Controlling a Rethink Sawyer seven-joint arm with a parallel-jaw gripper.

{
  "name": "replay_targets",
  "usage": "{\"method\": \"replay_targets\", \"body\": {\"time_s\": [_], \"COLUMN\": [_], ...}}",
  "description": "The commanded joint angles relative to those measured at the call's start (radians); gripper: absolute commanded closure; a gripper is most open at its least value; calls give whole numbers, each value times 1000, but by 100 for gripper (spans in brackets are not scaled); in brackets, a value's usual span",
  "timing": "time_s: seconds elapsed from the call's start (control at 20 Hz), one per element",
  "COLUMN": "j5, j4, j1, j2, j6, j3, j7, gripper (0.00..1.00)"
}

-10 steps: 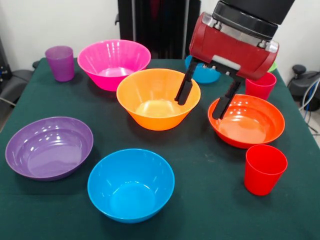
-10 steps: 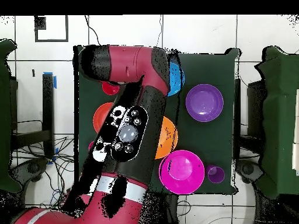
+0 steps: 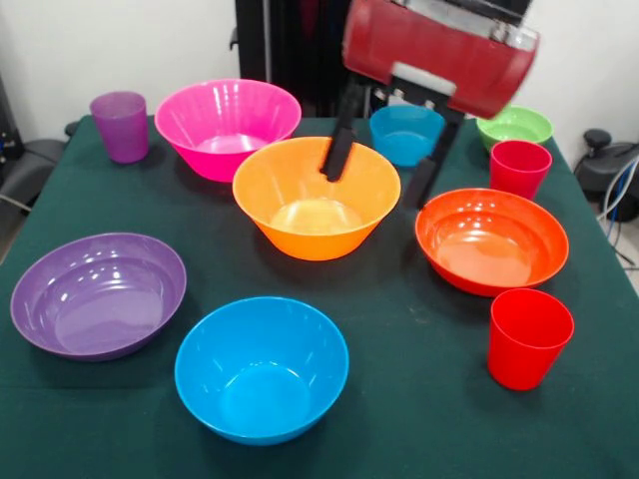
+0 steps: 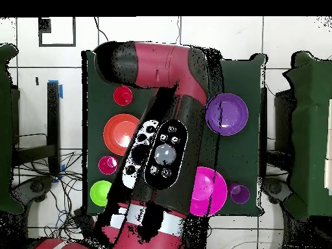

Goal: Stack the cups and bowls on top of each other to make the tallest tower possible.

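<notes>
My gripper (image 3: 381,168) is open and empty, hanging above the right rim of the large orange bowl (image 3: 300,215). Around it stand a pink bowl (image 3: 227,125), a purple bowl (image 3: 97,294), a medium blue bowl (image 3: 262,367), a red-orange bowl (image 3: 491,239), a small blue bowl (image 3: 404,133) and a green bowl (image 3: 514,127). A purple cup (image 3: 120,125) stands at the far left, and red cups stand at the right (image 3: 519,168) and front right (image 3: 529,337). Each stands alone; no tower shows. In the overhead view the arm (image 4: 165,152) hides the gripper and the orange bowl.
Everything rests on a dark green table (image 3: 419,329). The overhead view shows the red-orange bowl (image 4: 120,133), purple bowl (image 4: 227,113), pink bowl (image 4: 211,190), green bowl (image 4: 100,192) and purple cup (image 4: 239,193) beside the arm. A chair base (image 3: 609,160) stands off the right edge.
The gripper has risen and moved left in the front view, from between the orange and red-orange bowls to over the orange bowl's rim. The small blue and green bowls now show.
</notes>
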Motion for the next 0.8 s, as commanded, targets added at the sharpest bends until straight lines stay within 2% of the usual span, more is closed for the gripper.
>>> {"method": "replay_targets", "body": {"time_s": [0.05,0.4,0.55,0.8], "j5": [-86,-112,-130,-152], "j4": [31,46,73,112], "j1": [-18,-5,7,42], "j2": [16,3,9,28], "j6": [116,162,136,75], "j3": [131,119,115,102], "j7": [-182,-168,-155,-72], "gripper": [0,0,0,0]}}
